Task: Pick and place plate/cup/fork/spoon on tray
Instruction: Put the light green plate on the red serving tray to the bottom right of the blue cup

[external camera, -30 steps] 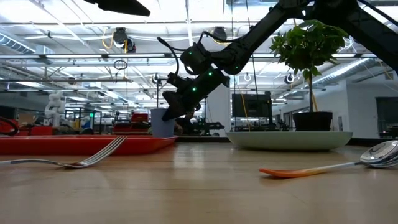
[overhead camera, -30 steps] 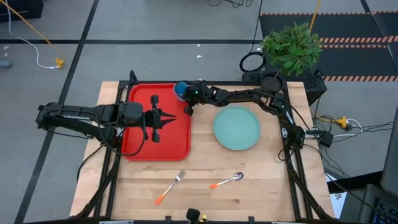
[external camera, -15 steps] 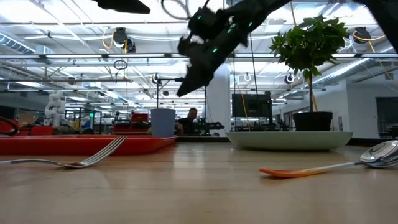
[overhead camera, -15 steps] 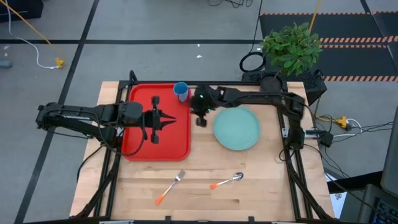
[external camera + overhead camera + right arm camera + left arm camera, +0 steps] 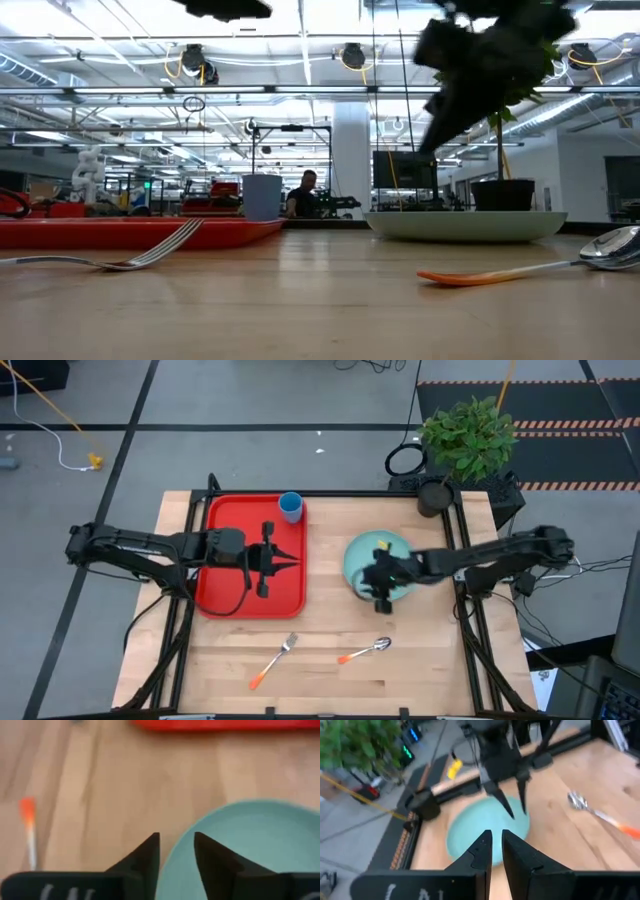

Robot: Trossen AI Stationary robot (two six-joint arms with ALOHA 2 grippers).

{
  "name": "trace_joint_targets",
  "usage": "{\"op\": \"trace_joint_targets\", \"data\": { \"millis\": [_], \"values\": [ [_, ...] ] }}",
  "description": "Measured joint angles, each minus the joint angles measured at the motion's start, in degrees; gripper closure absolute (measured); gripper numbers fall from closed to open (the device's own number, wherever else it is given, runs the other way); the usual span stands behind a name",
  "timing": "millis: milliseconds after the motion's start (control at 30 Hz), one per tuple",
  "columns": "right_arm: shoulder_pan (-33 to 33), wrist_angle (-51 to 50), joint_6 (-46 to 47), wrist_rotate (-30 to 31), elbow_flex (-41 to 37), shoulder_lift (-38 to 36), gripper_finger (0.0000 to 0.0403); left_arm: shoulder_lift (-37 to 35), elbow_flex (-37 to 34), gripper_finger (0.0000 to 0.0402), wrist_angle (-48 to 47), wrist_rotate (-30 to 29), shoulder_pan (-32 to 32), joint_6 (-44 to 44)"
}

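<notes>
The red tray [image 5: 235, 575] lies at the table's left, and the blue cup [image 5: 291, 507] stands upright on the tray's far right corner [image 5: 262, 196]. The teal plate [image 5: 400, 555] rests flat on the wood to the tray's right. The fork [image 5: 272, 660] and the spoon [image 5: 365, 650] lie near the front edge. My right gripper [image 5: 176, 845] hovers open above the plate's near left rim, well clear of it in the low view [image 5: 450, 110]. My left gripper [image 5: 496, 840] hangs over the tray's right half, a narrow gap between its fingers, holding nothing.
A potted plant [image 5: 468, 435] stands at the table's far right corner. Black frame rails run along the table's far and side edges. Bare wood lies between the tray and the plate and in front of both.
My right gripper has moved away from the cup, which stays upright on the tray's far right corner. It has risen and swung toward the table's right and near edges, ending over the plate. My left gripper has shifted slightly right over the tray.
</notes>
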Motion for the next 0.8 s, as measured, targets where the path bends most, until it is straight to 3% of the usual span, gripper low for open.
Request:
{"op": "trace_joint_targets", "data": {
  "millis": [300, 800],
  "values": [
    [3.33, 1.24, 1.01, 0.19, -7.1, -3.72, 0.0237, 7.35, 6.29, 0.0355, -6.36, 0.03, 0.0, -1.67],
    [3.3, 6.07, -2.11, -1.68, -7.59, 5.85, 0.0262, 12.35, 8.71, 0.0355, -7.32, -0.02, 0.61, 1.63]
  ]
}}
